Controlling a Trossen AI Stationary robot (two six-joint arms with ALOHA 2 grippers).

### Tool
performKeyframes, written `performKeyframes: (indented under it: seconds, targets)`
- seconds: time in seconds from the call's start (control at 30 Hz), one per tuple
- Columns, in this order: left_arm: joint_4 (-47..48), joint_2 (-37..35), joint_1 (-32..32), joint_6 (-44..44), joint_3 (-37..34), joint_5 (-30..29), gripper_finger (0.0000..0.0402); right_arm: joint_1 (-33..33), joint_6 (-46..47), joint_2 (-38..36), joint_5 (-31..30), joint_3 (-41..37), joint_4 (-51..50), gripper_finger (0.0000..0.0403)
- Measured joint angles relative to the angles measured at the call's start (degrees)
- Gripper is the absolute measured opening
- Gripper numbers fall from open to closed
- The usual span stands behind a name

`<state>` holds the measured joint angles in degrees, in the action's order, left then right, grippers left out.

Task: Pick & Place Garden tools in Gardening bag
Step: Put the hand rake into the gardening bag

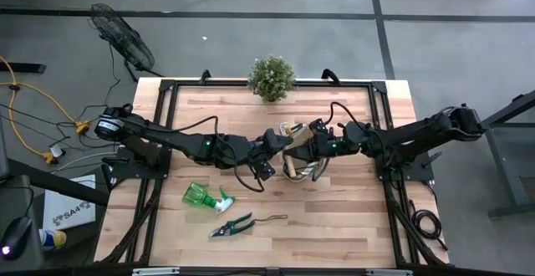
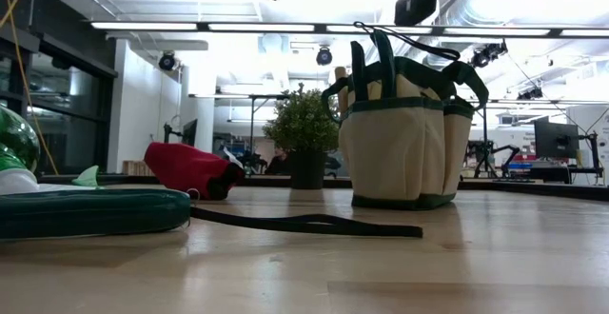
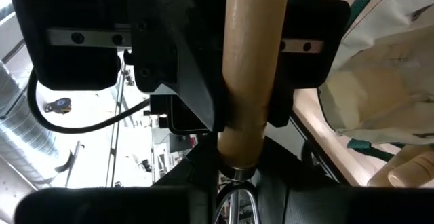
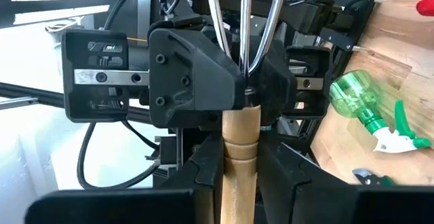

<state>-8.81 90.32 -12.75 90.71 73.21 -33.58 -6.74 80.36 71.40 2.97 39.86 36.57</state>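
A small rake with a wooden handle [image 3: 244, 81] and wire tines [image 4: 244, 20] hangs in the air over the gardening bag [image 1: 303, 167], between my two grippers. My left gripper [image 1: 282, 142] comes from the table's left and my right gripper [image 1: 313, 140] from the right; both are shut on the rake. The tan bag [image 2: 404, 143] stands on its base on the table, with tool handles sticking out. On the table lie a green spray bottle [image 1: 205, 196], green-handled pruners [image 1: 234, 224] and a red glove [image 2: 188, 168]. My left gripper pinches the rake's neck [image 4: 243, 100], where the wooden handle meets the wire tines, between its two fingers. It comes level from the table's left, fingers across the rake. The rake is lifted clear of the bag. My right gripper pinches the wooden handle [image 3: 245, 54] near the neck between its two fingers [image 3: 176, 61]. It comes level from the table's right, fingers across the handle. The rake's other end is in the left gripper.
A bushy potted plant [image 1: 272, 77] stands at the table's far edge behind the bag. The spray bottle and pruners lie toward the near left. Bare wood [image 1: 351, 217] shows at the near right.
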Motion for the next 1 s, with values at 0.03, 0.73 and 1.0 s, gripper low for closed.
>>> performKeyframes:
  seconds: [0.03, 0.73, 1.0]
  targets:
    - [0.0, 0.0, 0.0, -0.28, 0.0, -0.01, 0.0056, 0.0, -0.37, 0.0, 0.02, 0.0, -0.01, 0.0057]
    - [-1.3, 0.07, -0.39, -10.17, -0.04, -8.2, 0.0056, 1.05, -7.57, -0.36, 11.52, 0.05, 0.01, 0.0107]
    - [-2.04, -0.05, -1.07, -10.42, -0.02, -13.28, 0.0056, 1.79, -4.42, -3.12, 20.35, 0.0, -0.82, 0.0106]
